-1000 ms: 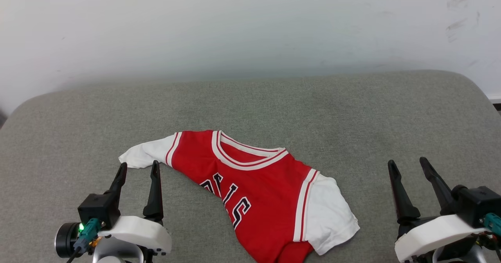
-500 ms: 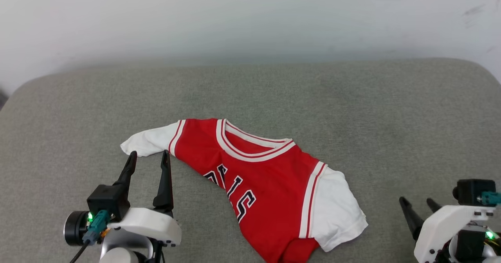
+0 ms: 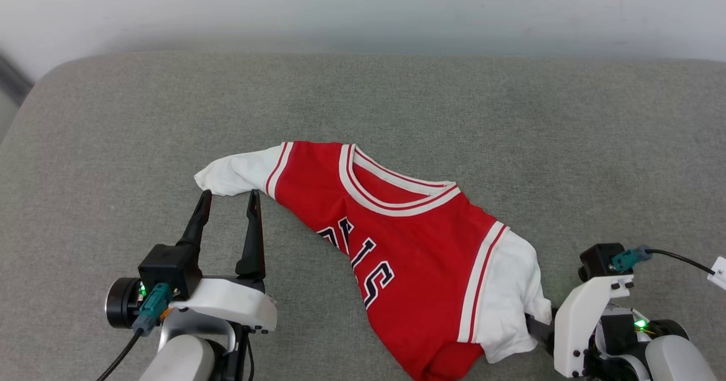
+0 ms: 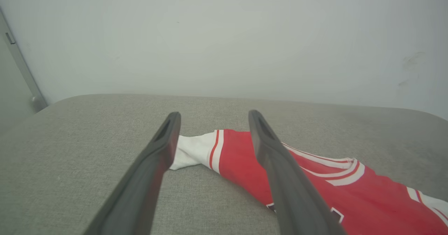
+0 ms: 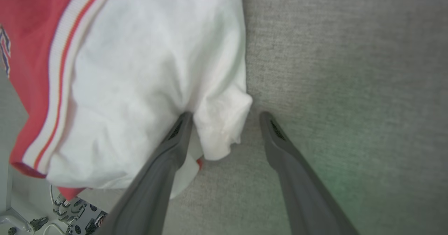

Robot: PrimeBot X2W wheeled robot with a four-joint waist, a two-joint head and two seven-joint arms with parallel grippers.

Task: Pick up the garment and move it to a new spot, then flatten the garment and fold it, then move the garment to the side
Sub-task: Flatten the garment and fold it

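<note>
Red-bodied and white-sleeved, the garment (image 3: 408, 245) lies front up on the grey woven cushion (image 3: 113, 143). Its collar is turned toward the pale wall (image 3: 363, 1) and its hem is bunched at the cushion's near edge. Its long axis runs on a diagonal, from the sleeve at the far left to the sleeve at the near right, so the dark lettering sits tilted. From the head view the left gripper (image 3: 229, 195) rests just short of the far-left sleeve, jaws spread and holding nothing. The left wrist view looks low along that gripper (image 4: 214, 114) and frames the sleeve end and red shoulder of the garment (image 4: 234, 151) between the two fingers. The right wrist view gives the close detail: the right gripper (image 5: 226, 116) has its jaws parted around a hanging corner of the garment (image 5: 140, 70). One finger is tucked against the white sleeve fold and the other is on bare cushion, and nothing is clamped. At that view's lower left, cables and metal parts (image 5: 70, 210) show past the cushion's edge.
</note>
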